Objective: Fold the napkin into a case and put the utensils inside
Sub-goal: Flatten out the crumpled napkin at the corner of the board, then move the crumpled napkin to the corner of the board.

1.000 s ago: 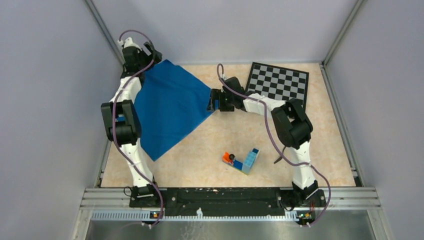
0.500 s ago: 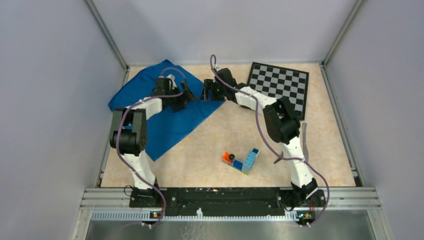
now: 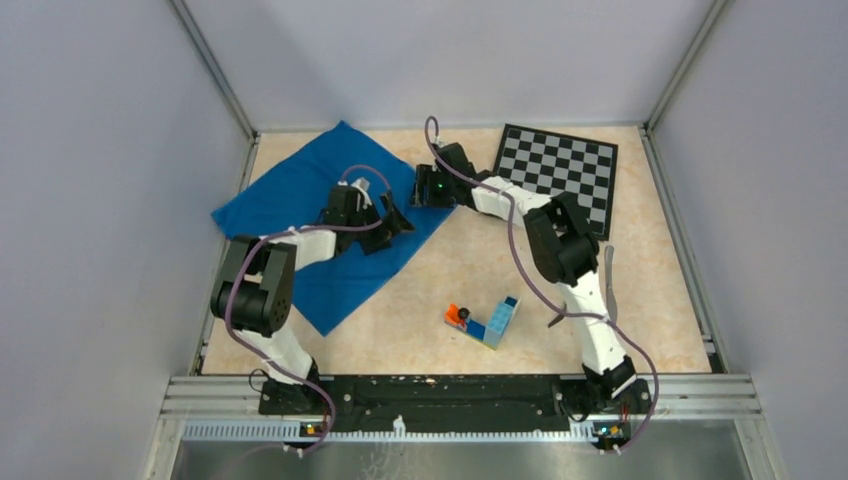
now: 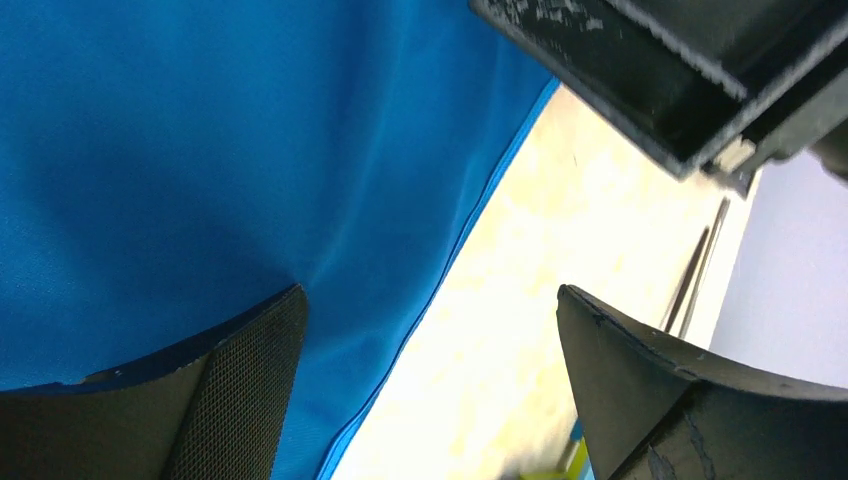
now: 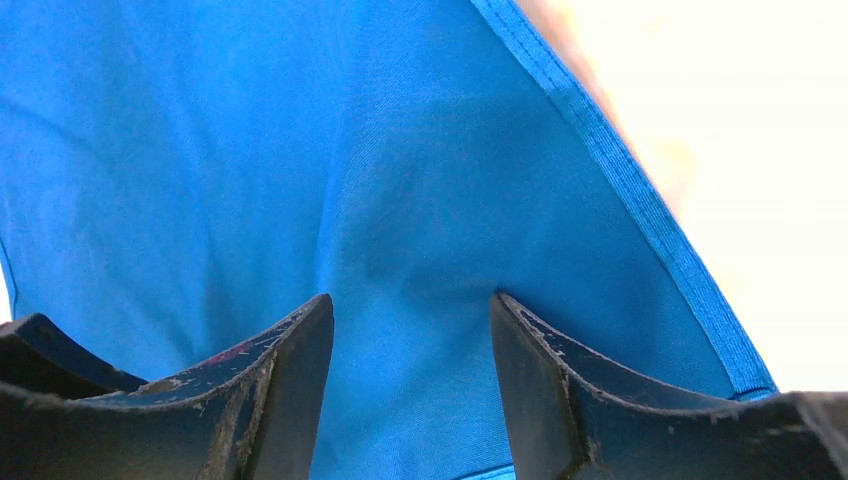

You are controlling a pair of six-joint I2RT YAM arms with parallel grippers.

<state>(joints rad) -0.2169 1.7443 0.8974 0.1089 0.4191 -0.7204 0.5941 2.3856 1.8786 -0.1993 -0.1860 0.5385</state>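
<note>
Place: robot lab test cell
Walls: plain grey panels (image 3: 90, 200), aluminium corner posts (image 3: 215, 70)
Desk (image 3: 420, 290): chessboard (image 3: 556, 170); left arm (image 3: 258, 280), right arm (image 3: 565, 245) bolted to metal rail (image 3: 450, 392)

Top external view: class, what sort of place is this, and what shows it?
Probably a robotics lab test cell: a left arm and right arm bolted to a rail at the table edge, plain grey walls closing it in, and a calibration-style chessboard lying flat.

Reaches with the left arm (image 3: 300, 240) from the bottom left toward frame centre, elbow bent at the left edge, left pincer (image 3: 393, 222) spread wide and pointing right. Stretches the right arm (image 3: 588, 295) up and leftward from the bottom right, right pincer (image 3: 425, 188) low at upper centre, fingers partly apart. Holds the two pincers near each other, not touching.
</note>
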